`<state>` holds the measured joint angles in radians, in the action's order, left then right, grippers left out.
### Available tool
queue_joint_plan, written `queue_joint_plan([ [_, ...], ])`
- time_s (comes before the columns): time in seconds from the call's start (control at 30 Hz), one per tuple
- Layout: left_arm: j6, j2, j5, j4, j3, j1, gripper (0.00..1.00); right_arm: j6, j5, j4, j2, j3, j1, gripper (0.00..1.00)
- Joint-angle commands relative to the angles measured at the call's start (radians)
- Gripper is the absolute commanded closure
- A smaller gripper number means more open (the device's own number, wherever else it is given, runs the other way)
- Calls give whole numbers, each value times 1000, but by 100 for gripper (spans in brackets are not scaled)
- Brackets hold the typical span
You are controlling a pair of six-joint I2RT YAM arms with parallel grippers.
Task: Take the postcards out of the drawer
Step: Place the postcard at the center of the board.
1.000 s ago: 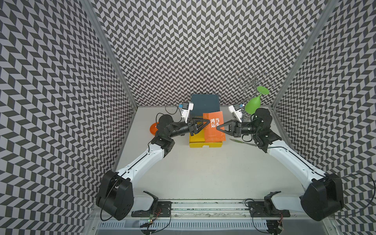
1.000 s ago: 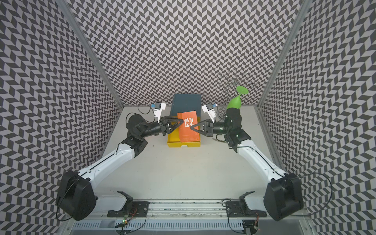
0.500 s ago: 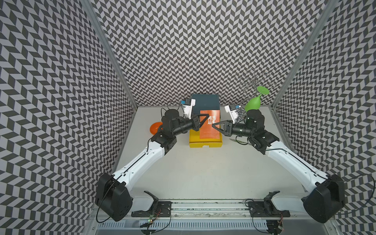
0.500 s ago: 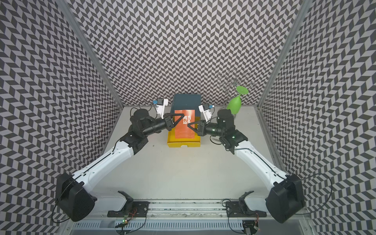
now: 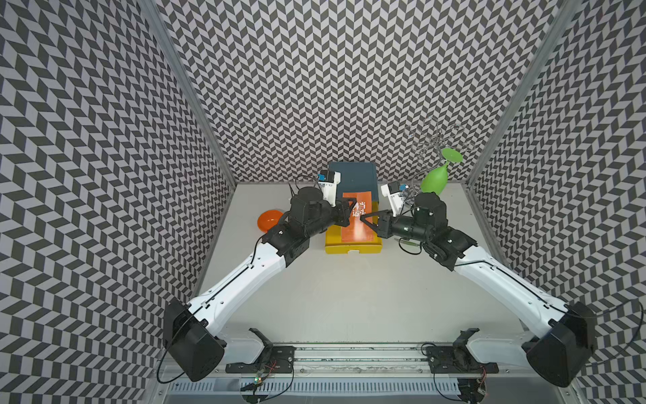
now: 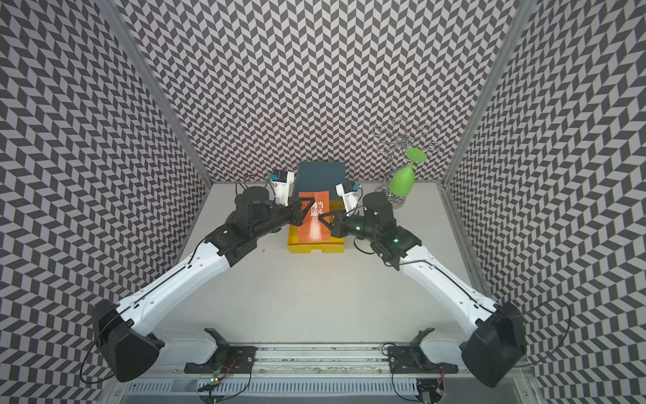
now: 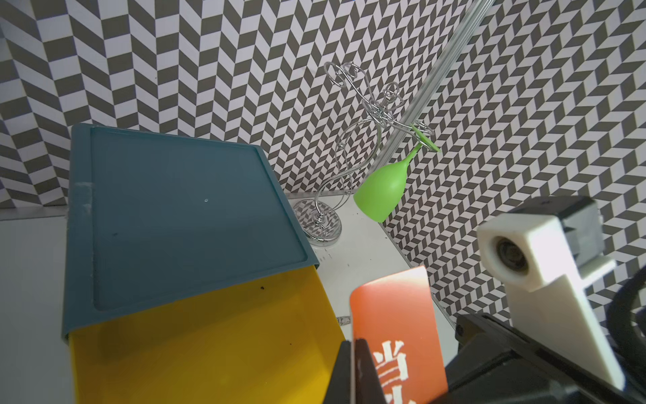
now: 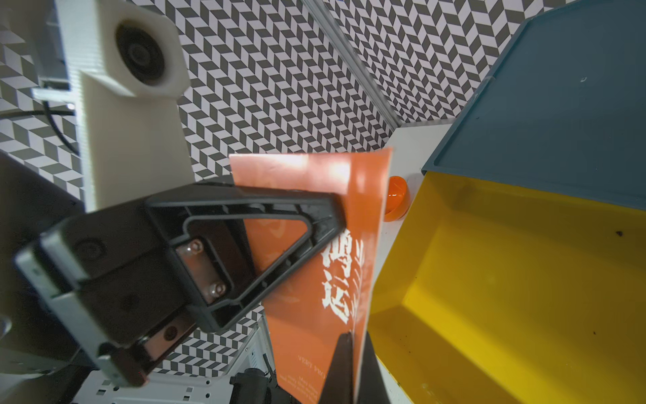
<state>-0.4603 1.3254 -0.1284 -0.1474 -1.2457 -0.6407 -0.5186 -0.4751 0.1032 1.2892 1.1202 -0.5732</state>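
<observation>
An orange postcard (image 5: 357, 227) (image 6: 314, 229) with white Chinese characters hangs just above the open yellow drawer (image 5: 351, 247) (image 6: 314, 248) of the teal cabinet (image 5: 353, 175) (image 6: 320, 175). My left gripper (image 5: 349, 209) (image 6: 308, 206) is shut on its left edge, and my right gripper (image 5: 364, 219) (image 6: 321, 217) is shut on its right edge. In the left wrist view the left gripper (image 7: 354, 344) pinches the postcard (image 7: 395, 311) beside the drawer (image 7: 209, 349). The right wrist view shows the right gripper (image 8: 353, 337) clamping the postcard (image 8: 304, 314). The drawer floor (image 8: 507, 297) shows bare yellow.
A green wine glass (image 5: 435, 179) (image 6: 402, 182) (image 7: 384, 189) hangs upside down on a chrome wire rack (image 7: 318, 224) at the back right. An orange dish (image 5: 269, 220) (image 8: 396, 203) lies left of the cabinet, behind my left arm. Patterned walls enclose three sides.
My left gripper has moved in and shut on the postcard's left edge. The right gripper, still holding the card, has shifted it slightly left and back over the drawer.
</observation>
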Motion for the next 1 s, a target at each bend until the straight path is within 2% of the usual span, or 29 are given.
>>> queue_joint_plan([
  [0.0, 35, -12, 107, -87, -15, 16, 99, 22, 66, -72, -78, 7, 3, 100],
  [0.13, 49, -24, 81, -59, 4, 18, 93, 36, 78, -50, -84, 16, 3, 100],
  [0.23, 49, -45, 42, -11, 32, 19, 85, 31, 68, -57, -88, 12, 3, 100],
  [0.33, 41, -60, 14, 24, 54, 22, 73, 30, 73, -59, -94, 6, 4, 100],
  [0.37, 39, -66, 8, 33, 59, 23, 72, 31, 78, -60, -98, 4, 4, 100],
  [0.43, 38, -70, -3, 42, 68, 24, 74, 28, 81, -65, -106, 0, 4, 100],
  [0.57, 36, -63, -17, 45, 68, 27, 87, 23, 71, -71, -113, -3, 3, 100],
  [0.7, 32, -54, -25, 47, 61, 27, 93, 21, 52, -74, -114, -7, 4, 100],
  [0.9, 14, -29, 11, 13, 31, 26, 95, 20, 55, -61, -112, -19, -10, 100],
  [0.97, 16, -17, 23, -14, 19, 27, 90, 20, 63, -63, -117, -26, -16, 100],
])
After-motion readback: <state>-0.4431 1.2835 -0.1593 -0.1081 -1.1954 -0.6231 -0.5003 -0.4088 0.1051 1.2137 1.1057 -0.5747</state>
